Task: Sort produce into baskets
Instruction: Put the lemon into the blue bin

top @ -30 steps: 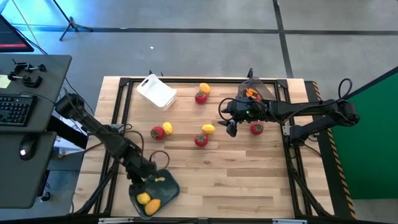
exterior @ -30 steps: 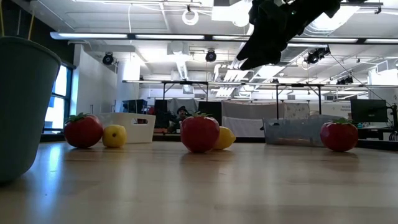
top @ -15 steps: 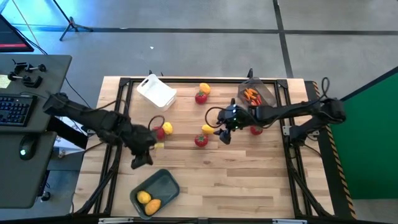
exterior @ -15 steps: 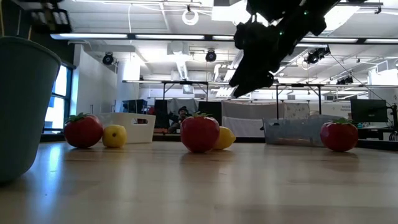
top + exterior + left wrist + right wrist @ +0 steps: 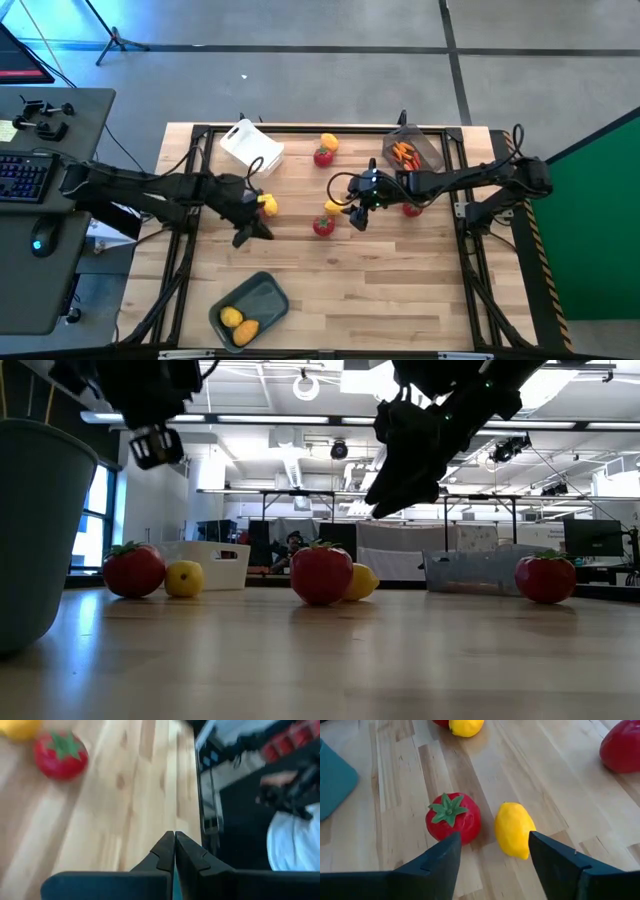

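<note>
My right gripper [image 5: 492, 855] is open and hangs just above a red fruit [image 5: 454, 817] and a yellow fruit [image 5: 514, 829] that lie side by side on the table's middle [image 5: 328, 216], touching neither. My left gripper [image 5: 174, 852] is shut on nothing and hovers over the table's left part [image 5: 250, 232], beside another yellow fruit [image 5: 268, 205] and red fruit [image 5: 133, 568]. The grey-blue basket [image 5: 250, 308] at the near left holds two yellow-orange fruits. The white basket [image 5: 252, 147] stands at the far left. The dark see-through basket [image 5: 413, 150], at the far right, holds orange-red pieces.
A red fruit [image 5: 322, 156] and a yellow-orange fruit [image 5: 329, 142] lie near the far edge, and one more red fruit [image 5: 412, 208] lies under my right arm. A black frame [image 5: 190, 160] runs along the table's edges. Bare wood stretches across the near right.
My left gripper has swung up from over the grey-blue basket toward the table's far side and now hovers by the left red and yellow fruits. My right gripper has gone toward the table's left and down over the middle red and yellow fruits.
</note>
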